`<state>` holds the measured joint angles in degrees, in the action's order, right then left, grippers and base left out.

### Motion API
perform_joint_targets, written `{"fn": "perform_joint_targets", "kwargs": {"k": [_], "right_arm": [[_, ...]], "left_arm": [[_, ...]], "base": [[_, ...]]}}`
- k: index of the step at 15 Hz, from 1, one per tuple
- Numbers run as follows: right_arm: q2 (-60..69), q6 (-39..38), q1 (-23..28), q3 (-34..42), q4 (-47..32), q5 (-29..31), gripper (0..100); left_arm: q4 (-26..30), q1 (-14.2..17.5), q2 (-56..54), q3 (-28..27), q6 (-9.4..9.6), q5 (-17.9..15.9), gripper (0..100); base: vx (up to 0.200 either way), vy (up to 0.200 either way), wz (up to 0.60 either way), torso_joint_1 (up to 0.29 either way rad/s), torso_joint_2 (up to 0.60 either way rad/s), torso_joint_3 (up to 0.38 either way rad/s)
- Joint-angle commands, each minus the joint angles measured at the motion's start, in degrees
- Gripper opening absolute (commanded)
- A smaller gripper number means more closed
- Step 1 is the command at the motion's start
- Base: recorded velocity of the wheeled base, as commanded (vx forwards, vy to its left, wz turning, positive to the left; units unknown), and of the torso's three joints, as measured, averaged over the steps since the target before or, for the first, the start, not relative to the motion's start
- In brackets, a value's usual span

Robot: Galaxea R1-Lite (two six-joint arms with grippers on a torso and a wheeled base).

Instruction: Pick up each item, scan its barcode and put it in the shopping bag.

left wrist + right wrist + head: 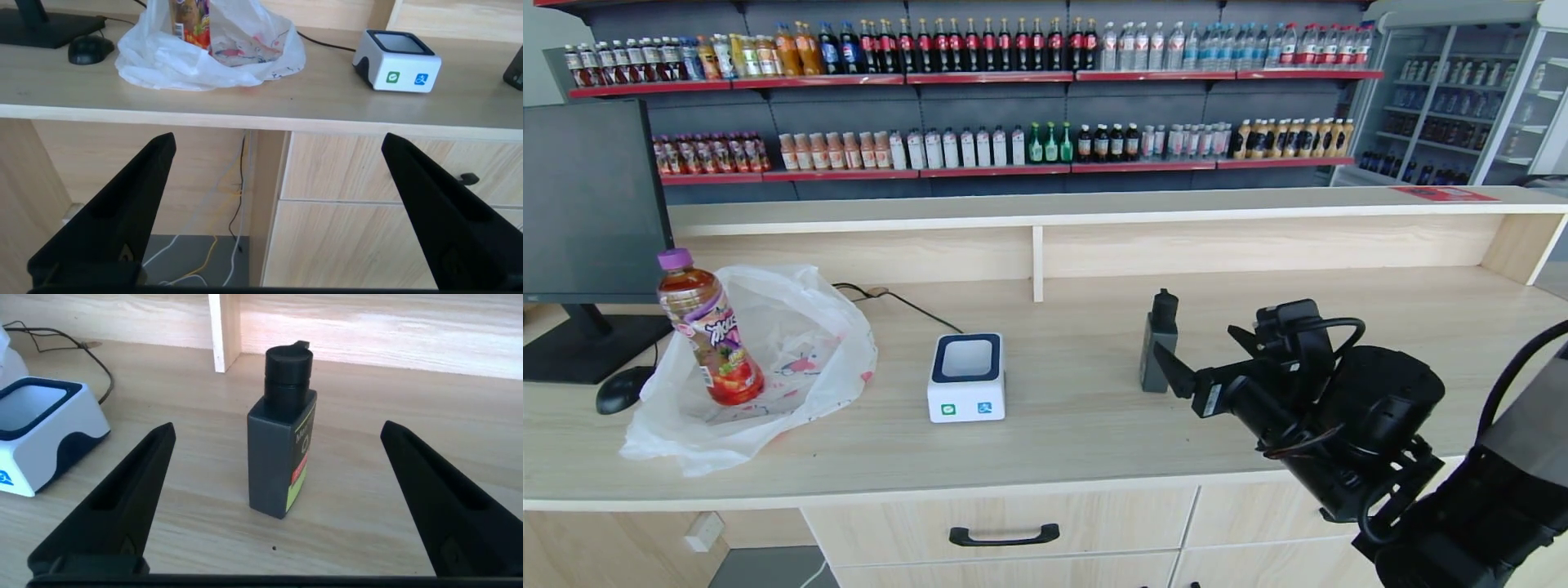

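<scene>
A tea bottle (709, 331) with a purple cap stands upright inside the white shopping bag (800, 343) at the counter's left. The white barcode scanner (966, 376) sits mid-counter with its window facing up. To its right a dark grey bottle (1159, 343) with a black cap stands upright. My right gripper (1205, 355) is open just in front of that bottle, and in the right wrist view the grey bottle (282, 441) stands between and beyond the spread fingers (114, 506). My left gripper (278, 143) is open, held low in front of the counter, facing the bag (188, 61) and scanner (398, 61).
A monitor (588, 204) and a black mouse (623, 389) stand at the far left beside the bag. A cable (907, 302) runs behind the scanner. A raised shelf with a divider (1037, 261) bounds the counter's back. Drawers (1003, 536) lie below the front edge.
</scene>
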<state>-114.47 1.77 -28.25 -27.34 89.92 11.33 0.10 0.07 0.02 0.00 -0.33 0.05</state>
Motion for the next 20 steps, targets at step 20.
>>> {"fn": "perform_joint_targets", "kwargs": {"k": [20], "right_arm": [[-11.0,0.3,3.0,-10.5,0.1,0.1,100]], "left_arm": [[0.0,0.0,0.1,0.0,-0.29,0.0,100]], "base": [[0.000,0.000,0.00,0.000,0.00,0.000]]}}
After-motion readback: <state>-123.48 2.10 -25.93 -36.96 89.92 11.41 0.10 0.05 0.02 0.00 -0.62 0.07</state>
